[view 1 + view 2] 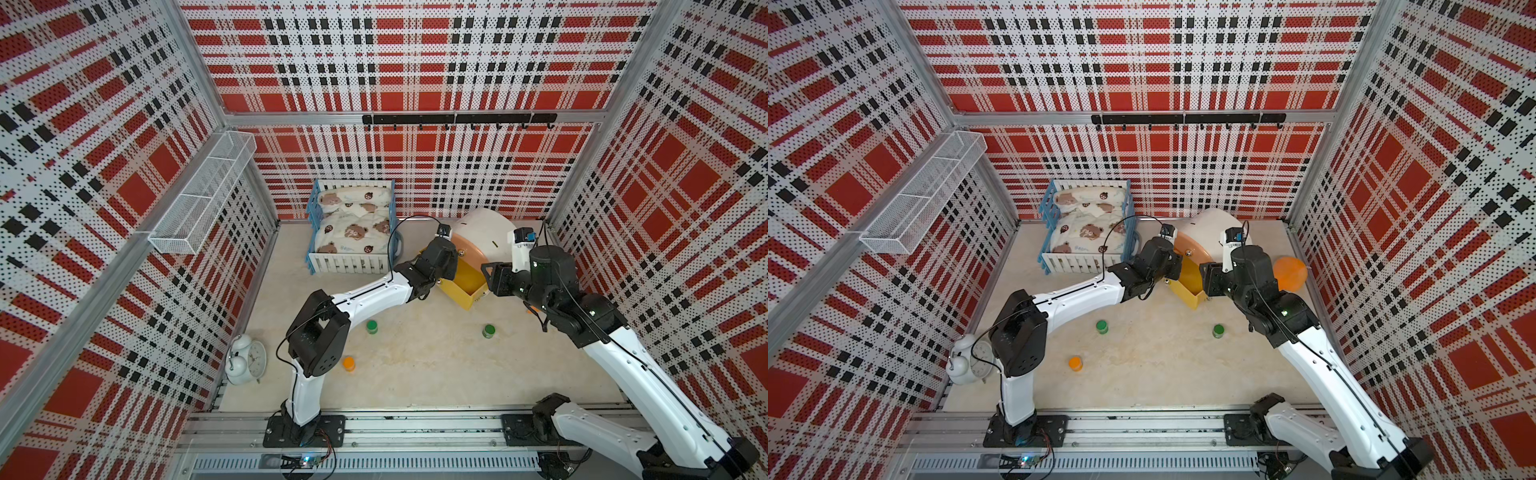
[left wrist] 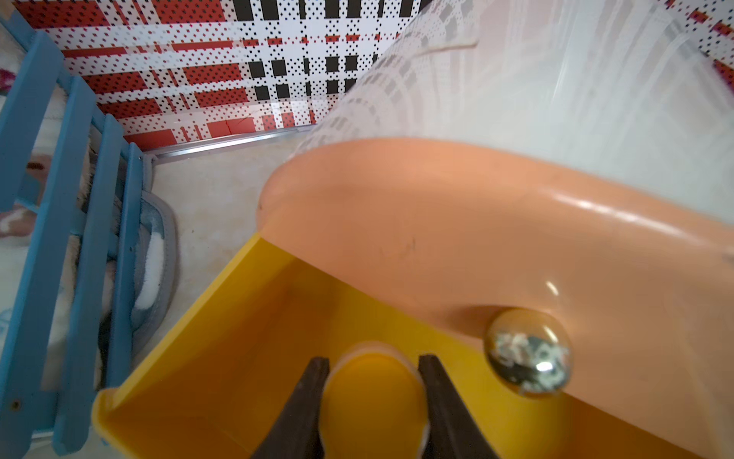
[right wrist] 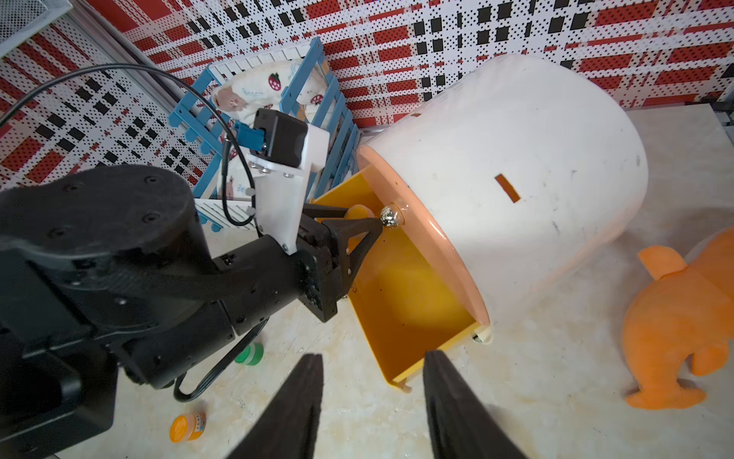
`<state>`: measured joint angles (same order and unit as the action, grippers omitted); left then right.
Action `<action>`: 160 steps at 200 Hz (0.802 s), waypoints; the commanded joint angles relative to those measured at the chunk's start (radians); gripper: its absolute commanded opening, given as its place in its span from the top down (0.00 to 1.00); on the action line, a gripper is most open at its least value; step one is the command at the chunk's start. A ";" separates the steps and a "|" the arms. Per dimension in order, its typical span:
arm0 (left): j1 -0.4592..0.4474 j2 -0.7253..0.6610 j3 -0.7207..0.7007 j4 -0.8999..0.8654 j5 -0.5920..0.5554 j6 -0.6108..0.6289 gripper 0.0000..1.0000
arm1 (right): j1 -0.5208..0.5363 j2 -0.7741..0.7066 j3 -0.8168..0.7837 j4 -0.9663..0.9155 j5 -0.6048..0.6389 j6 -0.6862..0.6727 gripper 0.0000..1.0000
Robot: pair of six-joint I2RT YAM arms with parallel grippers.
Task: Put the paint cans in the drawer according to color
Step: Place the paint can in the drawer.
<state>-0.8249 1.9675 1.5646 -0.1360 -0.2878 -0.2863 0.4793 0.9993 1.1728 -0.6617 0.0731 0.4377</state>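
Fingers [image 2: 313, 397] of the left gripper [image 2: 373, 361] pinched an orange-capped paint can [image 2: 373, 401] over the inside of the pulled-out yellow drawer [image 2: 222, 341], near the silver knob [image 2: 528, 351], while the right gripper [image 3: 373, 355] hung by the drawer's outer end, jaws apart with nothing between them. Farther out on the table [image 1: 415, 374] stood a green can [image 1: 372, 327], a second green can [image 1: 488, 331] and a loose orange can [image 1: 348, 363], well apart. Both top views hid the held can under the left wrist; only the right wrist view showed the limbs of the orange soft toy [image 3: 675, 318].
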 commanded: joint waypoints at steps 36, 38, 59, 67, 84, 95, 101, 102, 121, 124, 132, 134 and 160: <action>0.004 0.040 0.056 -0.027 0.004 0.024 0.65 | -0.007 -0.009 -0.003 -0.009 -0.002 -0.002 0.52; 0.003 0.038 0.057 -0.028 0.003 0.024 0.64 | -0.007 -0.009 -0.003 -0.009 -0.003 -0.002 0.52; 0.003 0.023 0.069 -0.035 -0.001 0.030 0.52 | -0.007 -0.014 0.002 -0.008 -0.014 0.002 0.53; 0.004 0.015 0.071 -0.037 -0.002 0.031 0.51 | -0.007 -0.016 0.003 -0.008 -0.017 0.002 0.53; 0.004 -0.011 0.072 -0.040 -0.001 0.032 0.51 | -0.007 -0.020 0.009 -0.010 -0.026 0.005 0.53; 0.004 -0.029 0.072 -0.043 0.001 0.029 0.50 | -0.007 -0.021 0.014 -0.014 -0.034 0.005 0.53; 0.004 -0.039 0.071 -0.044 0.004 0.027 0.50 | -0.006 -0.021 0.016 -0.016 -0.038 0.006 0.54; 0.003 -0.042 0.071 -0.045 0.005 0.028 0.50 | -0.007 -0.020 0.017 -0.016 -0.041 0.006 0.54; 0.004 -0.091 0.058 -0.051 0.010 0.019 0.50 | -0.006 -0.017 0.025 -0.014 -0.061 0.016 0.55; 0.004 -0.101 0.053 -0.051 0.009 0.017 0.50 | -0.006 -0.016 0.026 -0.012 -0.067 0.019 0.55; 0.004 -0.130 0.037 -0.051 0.008 0.010 0.50 | -0.006 -0.009 0.030 -0.008 -0.081 0.025 0.55; 0.004 -0.138 0.032 -0.051 0.007 0.008 0.50 | -0.005 -0.007 0.032 -0.007 -0.085 0.026 0.55; 0.023 -0.254 -0.050 -0.053 0.013 -0.032 0.49 | 0.024 0.024 0.056 0.002 -0.106 0.051 0.57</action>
<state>-0.8200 1.8553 1.5734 -0.1894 -0.2844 -0.2798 0.4820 1.0012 1.1866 -0.6666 0.0025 0.4591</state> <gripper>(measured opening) 0.504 0.435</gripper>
